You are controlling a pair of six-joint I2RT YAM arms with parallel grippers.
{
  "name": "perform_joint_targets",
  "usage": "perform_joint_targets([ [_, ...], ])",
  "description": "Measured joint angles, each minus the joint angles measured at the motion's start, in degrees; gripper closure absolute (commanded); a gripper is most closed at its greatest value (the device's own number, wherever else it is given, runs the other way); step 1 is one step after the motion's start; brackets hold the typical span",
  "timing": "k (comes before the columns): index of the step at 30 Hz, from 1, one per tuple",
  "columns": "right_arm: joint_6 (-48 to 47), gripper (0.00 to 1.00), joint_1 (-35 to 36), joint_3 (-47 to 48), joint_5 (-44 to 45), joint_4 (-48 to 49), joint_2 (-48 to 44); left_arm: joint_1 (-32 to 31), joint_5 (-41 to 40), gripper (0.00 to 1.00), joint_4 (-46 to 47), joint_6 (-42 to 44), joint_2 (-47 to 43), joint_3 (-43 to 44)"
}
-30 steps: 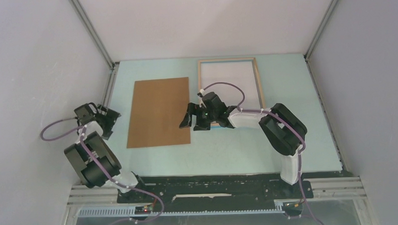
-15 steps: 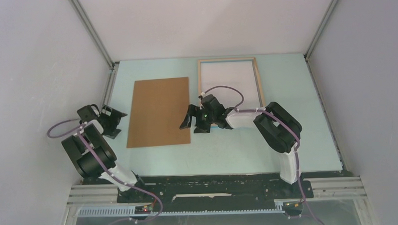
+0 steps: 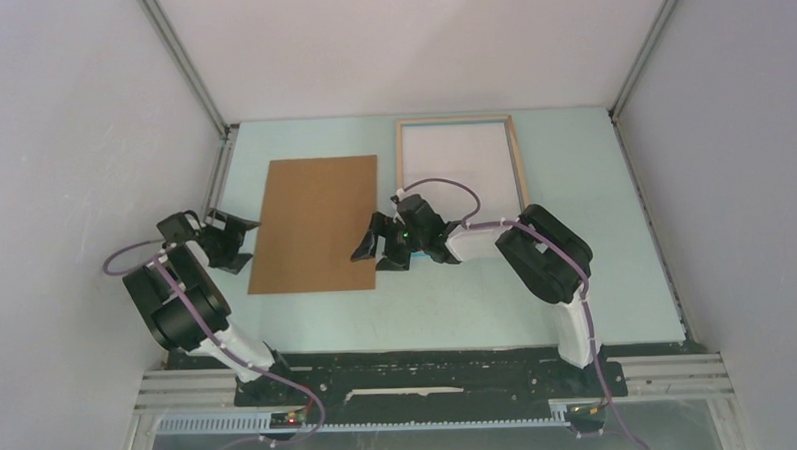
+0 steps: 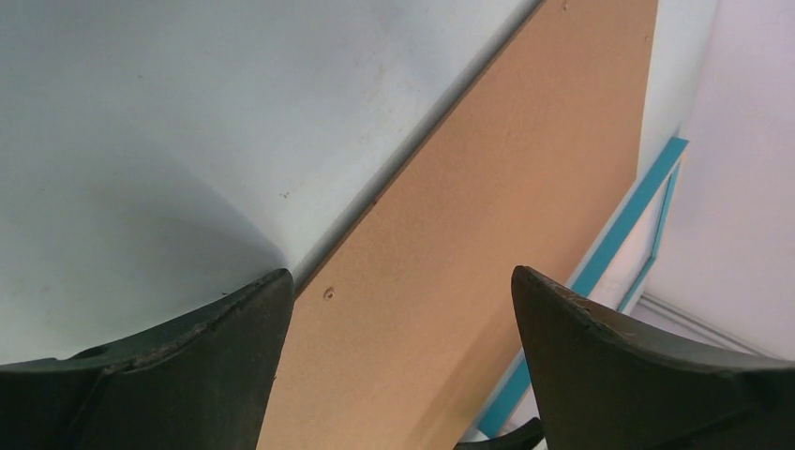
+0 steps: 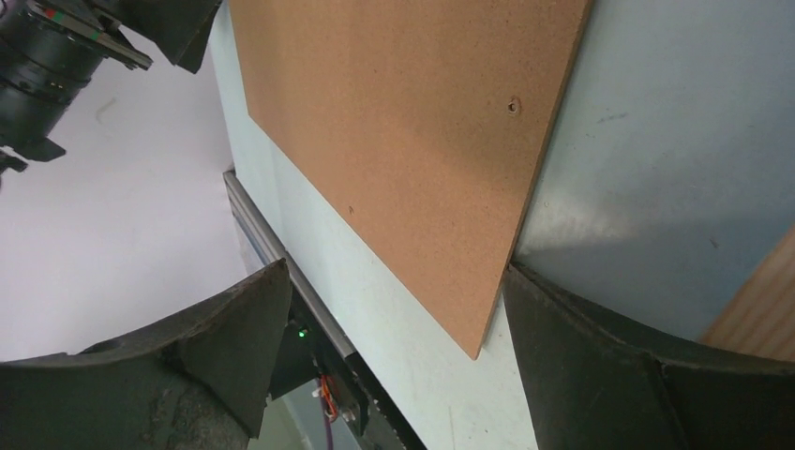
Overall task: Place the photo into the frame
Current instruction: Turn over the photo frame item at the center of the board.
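Photo point(image 3: 459, 163), a white-backed rectangular sheet, lies inside the light-wood rectangular frame point(image 3: 456, 120), long axis pointing away, beyond and right of the nearer right gripper point(image 3: 376, 254); it and the left gripper point(image 3: 240, 246) gape empty.

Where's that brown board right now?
In the overhead view the brown board lies flat on the table, left of centre, with the frame just right of it.

The surface point(image 3: 497, 302) before me is pale blue-green and level. Two items lie directly on it. A brown backing board point(image 3: 316, 223) lies flat, left of centre. A light-wood frame point(image 3: 455, 120) lies flat toward the far edge, right of the board and apart from it. A white panel point(image 3: 462, 158) fills its opening.
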Motion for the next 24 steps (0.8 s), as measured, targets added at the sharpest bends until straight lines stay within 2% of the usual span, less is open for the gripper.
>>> perform_joint_targets([
  [10, 3.0, 0.20, -0.4, 0.3, -5.0, 1.5, 0.9, -0.2, 2.6, 0.04, 8.9, -4.2, -0.5, -4.2],
  [24, 5.0, 0.24, -0.7, 0.6, -8.0, -0.5, -5.1, -1.5, 2.7, 0.04, 20.5, -9.8, -1.2, -9.6],
])
